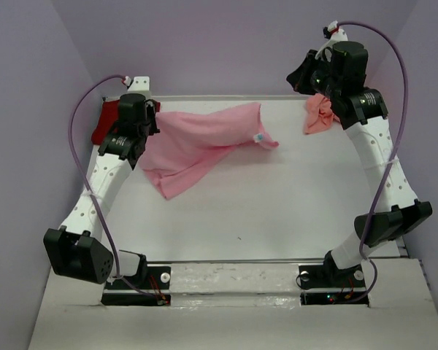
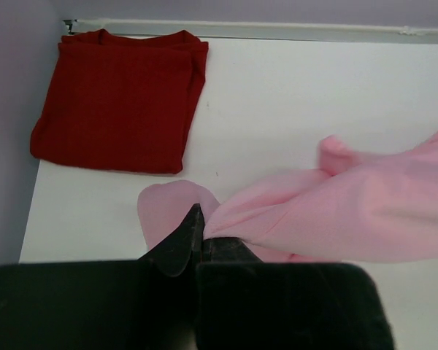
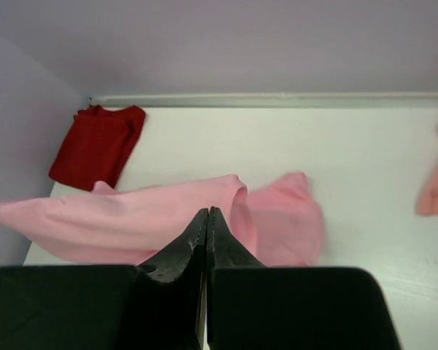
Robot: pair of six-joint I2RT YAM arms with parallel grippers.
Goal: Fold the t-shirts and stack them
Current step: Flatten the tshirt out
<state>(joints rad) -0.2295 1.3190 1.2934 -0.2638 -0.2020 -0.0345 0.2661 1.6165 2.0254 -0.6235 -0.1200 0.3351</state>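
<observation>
My left tool [image 2: 202, 235] is pinched together on an edge of the light pink t-shirt [image 1: 204, 142]; in the left wrist view the cloth comes out from between the dark fingers and runs off to the right. From above, that shirt is soft and thin. It hangs in loose folds from the tool at the far left and stretches right across the far half of the white tabletop [image 1: 277, 211], with a small white neck label [image 1: 259, 137] near its right tip. One flap droops toward me.

My right tool [image 3: 207, 213] has its fingers pressed flat together, and I see no cloth between them. It sits raised at the far right, with the pink shirt only in the background of its view.

The dark red t-shirt [image 2: 120, 102] lies as a neat flat rectangle in the far left corner, its neckline toward the back rail. The salmon-pink t-shirt [image 1: 320, 115] is a crumpled lump at the far right, just beside the right arm.
</observation>
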